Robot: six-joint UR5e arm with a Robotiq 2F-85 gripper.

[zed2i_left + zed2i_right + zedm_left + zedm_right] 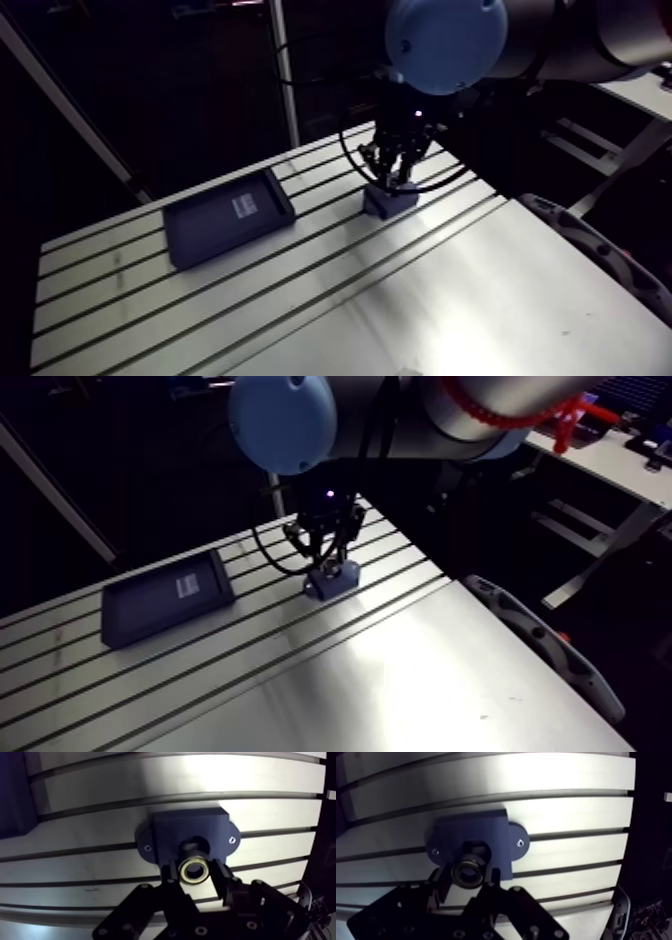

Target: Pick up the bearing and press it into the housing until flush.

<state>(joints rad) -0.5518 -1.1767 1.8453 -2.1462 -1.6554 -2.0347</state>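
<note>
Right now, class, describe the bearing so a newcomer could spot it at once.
On the slotted table stands a dark blue housing with two screwed ears. Over its bore the claw is shut on the bearing, the only shiny metal ring.

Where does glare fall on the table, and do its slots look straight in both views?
Arm view: a bright patch on the table on the near side of the housing, slots straight. Wrist view: glare on the table beyond the housing, slots bowed; the bearing in the gripper glints.

A dark labelled tray (205, 232) lies on the slotted table (480, 300).
</note>
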